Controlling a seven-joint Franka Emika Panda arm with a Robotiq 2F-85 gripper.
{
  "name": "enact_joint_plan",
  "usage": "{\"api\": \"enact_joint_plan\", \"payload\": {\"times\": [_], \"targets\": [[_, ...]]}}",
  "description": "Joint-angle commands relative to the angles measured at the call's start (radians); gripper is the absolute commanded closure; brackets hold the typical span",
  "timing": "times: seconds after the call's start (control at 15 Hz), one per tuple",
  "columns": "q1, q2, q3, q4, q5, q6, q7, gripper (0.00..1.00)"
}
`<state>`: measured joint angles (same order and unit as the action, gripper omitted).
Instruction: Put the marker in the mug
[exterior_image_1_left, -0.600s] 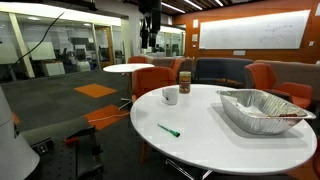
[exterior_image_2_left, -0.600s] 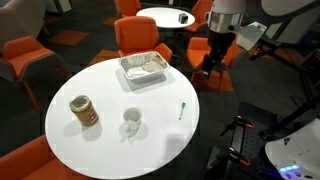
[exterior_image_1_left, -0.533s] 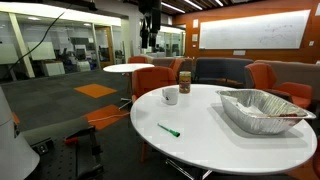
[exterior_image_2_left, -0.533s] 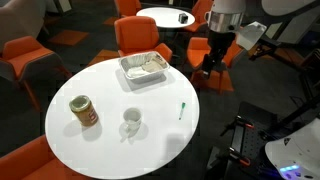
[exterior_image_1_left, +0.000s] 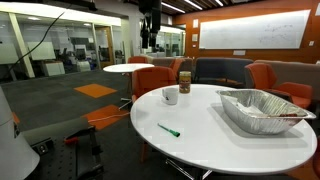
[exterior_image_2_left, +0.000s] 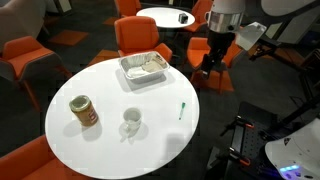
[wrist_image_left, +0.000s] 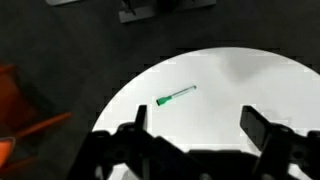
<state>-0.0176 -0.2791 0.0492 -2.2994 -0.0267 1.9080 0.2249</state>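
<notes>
Nothing's moved since half a second ago. The tool hangs high over the edge of the round white desk, fingers spread wide with nothing between them. The green marker lies flat on the desk near that edge. It's well apart from the white mug, which stands upright between the marker and a jar.
</notes>
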Motion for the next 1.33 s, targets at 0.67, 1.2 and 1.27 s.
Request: {"api": "enact_joint_plan", "payload": {"times": [0.67,1.2,1.27], "targets": [[0.015,0.403,-0.033,0.017,0.048,0.458,0.686,0.0],[0.057,0.555,-0.113,-0.026,0.131,0.72,0.954,0.0],[0.065,0.566,-0.121,-0.032,0.137,0.74,0.979,0.0]]}}
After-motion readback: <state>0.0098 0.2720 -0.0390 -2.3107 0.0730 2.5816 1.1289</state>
